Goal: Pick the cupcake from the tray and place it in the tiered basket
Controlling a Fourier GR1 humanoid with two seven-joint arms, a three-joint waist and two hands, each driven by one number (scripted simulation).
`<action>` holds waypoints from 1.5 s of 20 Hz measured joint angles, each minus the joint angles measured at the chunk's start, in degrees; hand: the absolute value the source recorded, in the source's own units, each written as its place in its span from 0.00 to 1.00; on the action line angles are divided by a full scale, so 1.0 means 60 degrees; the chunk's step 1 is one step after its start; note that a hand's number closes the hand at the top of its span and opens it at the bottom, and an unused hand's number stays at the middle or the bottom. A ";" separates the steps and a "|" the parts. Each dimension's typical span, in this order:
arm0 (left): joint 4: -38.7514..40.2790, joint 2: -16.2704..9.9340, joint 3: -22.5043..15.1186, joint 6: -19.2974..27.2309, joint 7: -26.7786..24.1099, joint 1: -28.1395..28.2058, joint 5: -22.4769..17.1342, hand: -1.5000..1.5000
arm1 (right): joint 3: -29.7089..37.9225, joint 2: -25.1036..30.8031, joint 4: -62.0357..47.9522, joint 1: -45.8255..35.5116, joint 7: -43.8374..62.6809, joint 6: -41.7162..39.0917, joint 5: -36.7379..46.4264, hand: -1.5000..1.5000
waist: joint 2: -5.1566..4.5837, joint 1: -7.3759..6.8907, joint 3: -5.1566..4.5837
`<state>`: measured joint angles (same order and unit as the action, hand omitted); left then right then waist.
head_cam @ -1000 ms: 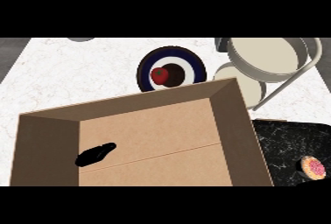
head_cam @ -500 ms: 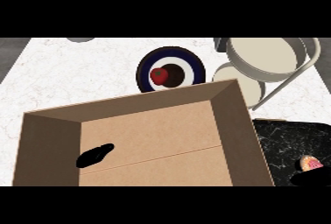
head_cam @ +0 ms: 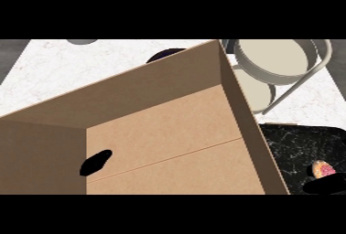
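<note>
- White marbled table fills the upper left of the head view and carries every item listed below.
- Cardboard box: large, open at the top, brown. It takes up most of the view, from the left edge to right of centre. Its inner walls and floor show.
- Dark plate: only a small dark arc shows above the far rim of the cardboard box; the rest is hidden behind that rim.
- Tiered basket: stands at the upper right, just beside the right wall of the cardboard box. It has a cream round upper tier, a second round tier below it, and a pale metal frame.
- Tray: black with pale veining, at the lower right, below the tiered basket and touching the view's right edge.
- Cupcake: lies on the tray near its lower right part, pink on top with a tan rim.
- Right hand: shows only as a black shape at the lower edge of the view, directly below the cupcake and overlapping its lower side. Whether its fingers are wide, narrow or curled round the cupcake cannot be told.
- Left hand: shows as a black shape at the lower left, over the floor of the cardboard box.
</note>
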<state>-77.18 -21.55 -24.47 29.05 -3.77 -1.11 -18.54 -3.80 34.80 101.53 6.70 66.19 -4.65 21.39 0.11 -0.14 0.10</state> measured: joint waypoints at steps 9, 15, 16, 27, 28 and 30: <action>-0.0240 -0.0021 0.0276 -0.0345 -0.0004 0.0345 0.0130 0.50 | 0.0167 -0.0691 -0.0524 0.0106 -0.0298 -0.0136 0.0406 1.00 | 0.0004 0.0008 -0.0002; -0.0365 0.0259 0.0415 -0.0439 0.0241 0.0449 0.0538 0.50 | 0.0191 -0.1207 -0.1068 -0.0129 -0.0791 -0.0143 0.1142 1.00 | 0.0021 0.0012 -0.0018; -0.0271 0.0335 0.0491 -0.0541 0.0178 0.0442 0.0575 0.50 | 0.0219 -0.1236 -0.1102 -0.0126 -0.0893 -0.0164 0.1266 1.00 | 0.0031 0.0011 -0.0018; -0.0577 0.0488 0.0801 -0.0797 0.0385 0.0677 0.0975 0.50 | -0.0343 -0.2051 -0.1103 -0.0465 -0.0802 0.0447 0.3740 1.00 | 0.0034 0.0019 -0.0041; -0.0510 0.0482 0.0834 -0.0862 0.0383 0.0642 0.0946 0.50 | -0.0534 -0.2413 -0.0938 -0.0473 -0.0547 0.0575 0.4127 1.00 | 0.0033 0.0030 -0.0045; -0.0524 0.0451 0.0860 -0.0887 0.0460 0.0602 0.0940 0.50 | -0.0883 -0.3231 -0.0701 -0.0577 -0.0054 0.0767 0.4893 1.00 | 0.0031 0.0001 -0.0050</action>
<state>-80.32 -18.84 -19.31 23.73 -1.01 2.50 -12.90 -9.10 15.41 97.32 3.23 65.87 -0.05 50.75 0.29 -0.14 -0.21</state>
